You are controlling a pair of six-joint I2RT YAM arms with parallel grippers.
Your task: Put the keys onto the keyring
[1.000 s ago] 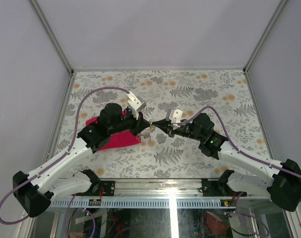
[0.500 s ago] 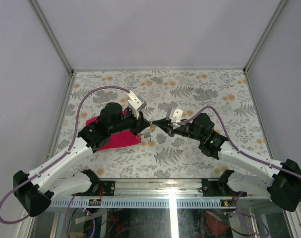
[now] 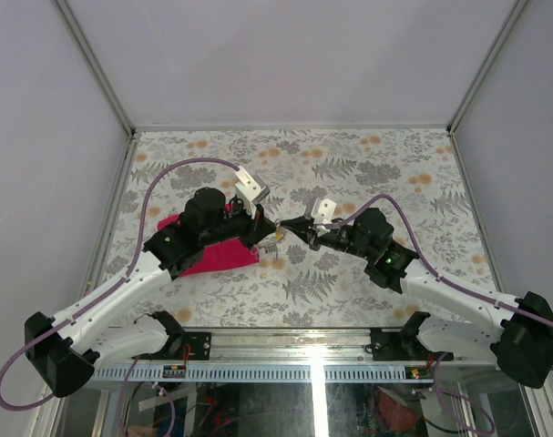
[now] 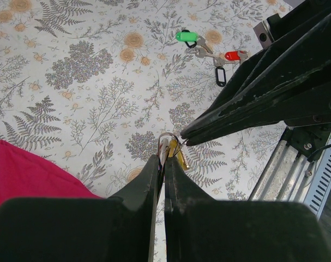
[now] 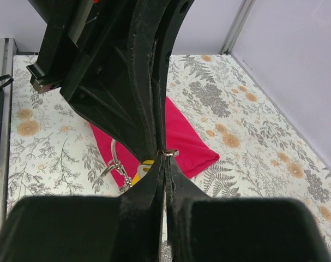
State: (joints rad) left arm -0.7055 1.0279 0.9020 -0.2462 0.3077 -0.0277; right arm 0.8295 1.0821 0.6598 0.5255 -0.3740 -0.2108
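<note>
Keyring: small silvery wire keyring (image 4: 168,141), held up off the table at the point where the 2 grippers meet, near the middle of the table and just right of the cloth.
Yellow key: small metal key with a yellow plastic head (image 4: 179,159) hangs touching the keyring's lower side; whether it is already threaded on cannot be told.
Loose keys: green-headed key (image 4: 186,36), red-headed key (image 4: 235,55) and small black tag (image 4: 220,76) lie together on the table, well apart from the keyring.
Left gripper: black 2-finger left gripper (image 4: 163,159) is clenched, pinching the keyring at its tips.
Right gripper: black 2-finger right gripper (image 5: 164,160) is clenched too, its tips nipping what looks like the keyring's opposite edge, nose to nose with the left.
Clasp: silvery swivel clasp (image 5: 113,164) dangles beside the yellow key.
Cloth: crumpled magenta cloth (image 4: 23,169) lies under the left arm, clear of the work.
Table: fern-and-flower patterned table top (image 4: 89,98).
Step, by my reading: working the yellow key round the wire coil.
Doing it well: 1 gripper should hold the keyring firm while the other makes small moves along the wire's curve; pulling apart would likely spring it free.
Risk: thin wire may slip from the closed tips.
</note>
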